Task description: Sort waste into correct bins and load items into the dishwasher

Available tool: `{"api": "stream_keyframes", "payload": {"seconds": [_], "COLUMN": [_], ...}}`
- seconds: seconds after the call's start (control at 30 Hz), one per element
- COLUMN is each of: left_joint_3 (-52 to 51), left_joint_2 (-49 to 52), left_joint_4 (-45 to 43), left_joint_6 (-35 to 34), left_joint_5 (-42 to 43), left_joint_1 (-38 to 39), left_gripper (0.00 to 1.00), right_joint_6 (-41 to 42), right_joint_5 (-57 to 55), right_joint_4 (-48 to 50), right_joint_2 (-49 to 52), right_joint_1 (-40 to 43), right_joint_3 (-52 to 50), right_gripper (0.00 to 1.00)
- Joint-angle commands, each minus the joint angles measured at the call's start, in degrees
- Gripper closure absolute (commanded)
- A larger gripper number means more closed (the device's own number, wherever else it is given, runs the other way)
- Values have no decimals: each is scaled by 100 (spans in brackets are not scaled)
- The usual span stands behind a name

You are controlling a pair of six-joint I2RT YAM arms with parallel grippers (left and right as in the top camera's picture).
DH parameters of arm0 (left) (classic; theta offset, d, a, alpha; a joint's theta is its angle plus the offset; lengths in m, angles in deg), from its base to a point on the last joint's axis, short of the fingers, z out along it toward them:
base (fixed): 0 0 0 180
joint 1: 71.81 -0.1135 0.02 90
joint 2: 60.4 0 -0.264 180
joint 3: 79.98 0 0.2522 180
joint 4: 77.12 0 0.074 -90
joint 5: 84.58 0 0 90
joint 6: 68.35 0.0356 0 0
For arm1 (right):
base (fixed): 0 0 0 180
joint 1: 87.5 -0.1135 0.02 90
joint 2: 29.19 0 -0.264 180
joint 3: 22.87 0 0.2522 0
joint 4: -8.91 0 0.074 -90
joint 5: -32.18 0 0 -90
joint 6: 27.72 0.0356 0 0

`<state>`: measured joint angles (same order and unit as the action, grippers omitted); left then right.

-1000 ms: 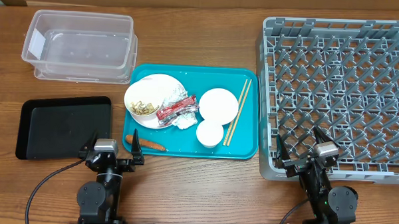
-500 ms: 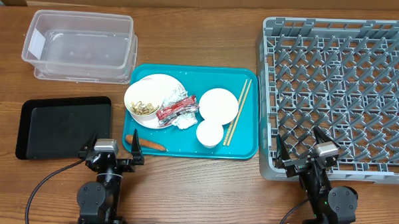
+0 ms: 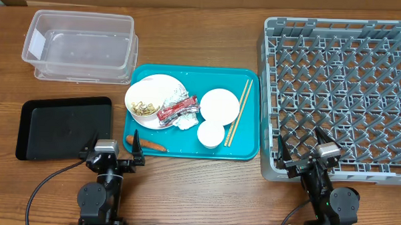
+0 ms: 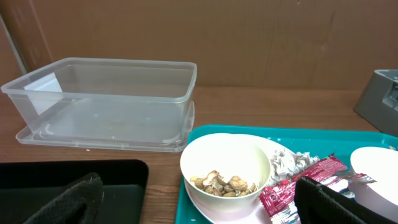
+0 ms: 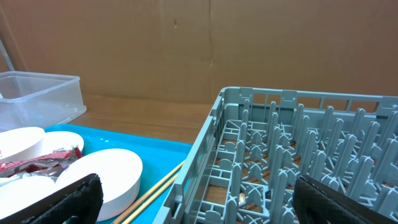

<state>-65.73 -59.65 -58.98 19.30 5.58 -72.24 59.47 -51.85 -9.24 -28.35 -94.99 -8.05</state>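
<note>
On the teal tray, a wide white plate (image 3: 154, 91) carries beige food scraps (image 3: 144, 108), a red wrapper (image 3: 178, 110) and crumpled foil (image 3: 182, 96). Beside it lie a deep white bowl, a small bowl (image 3: 210, 133) and the chopsticks (image 3: 238, 112). An orange carrot piece (image 3: 146, 143) lies at the tray's front left. The clear tub (image 3: 80, 45) and black tray (image 3: 63, 126) stand to the left, and the grey dish rack (image 3: 341, 97) to the right. My left gripper (image 3: 116, 143) is open near the carrot, my right gripper (image 3: 299, 146) open over the rack's front left corner. Neither holds anything.
The teal tray (image 3: 249, 151) sits between the black tray and the rack. From the left wrist I see the scraps bowl (image 4: 225, 167) and wrapper (image 4: 292, 186) straight ahead. The right wrist looks along the rack's left wall (image 5: 202, 155), next to the chopsticks (image 5: 155, 190).
</note>
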Motion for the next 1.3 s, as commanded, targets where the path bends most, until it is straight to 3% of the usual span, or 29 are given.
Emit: {"api": "stream_keyframes", "payload": {"seconds": [0.0, 0.33, 0.7, 0.97, 1.17, 1.27], "left_joint_3": [-20, 59, 1139, 2594, 4402, 5458], "left_joint_2": [-50, -50, 376, 2026, 3886, 4730], "left_joint_4": [-2, 13, 1084, 1801, 3237, 4470], "left_joint_6": [79, -361, -671, -719, -732, -732], "left_joint_5": [11, 136, 225, 750, 1222, 1342], "left_joint_1": [-31, -31, -31, -31, -31, -31], "left_gripper": [0, 0, 0, 0, 0, 0], "right_joint_6": [-2, 24, 1357, 1357, 1353, 1355], "right_joint_5": [13, -81, -636, -627, -590, -586], "right_joint_4": [24, -4, -1370, -2444, -3670, -4411], "right_joint_2": [-68, -68, 197, 1486, 3209, 3958], "right_joint_1": [22, 22, 22, 22, 22, 22], "right_joint_3": [-57, 28, 1211, 2660, 4179, 4828], "right_gripper": [0, 0, 0, 0, 0, 0]}}
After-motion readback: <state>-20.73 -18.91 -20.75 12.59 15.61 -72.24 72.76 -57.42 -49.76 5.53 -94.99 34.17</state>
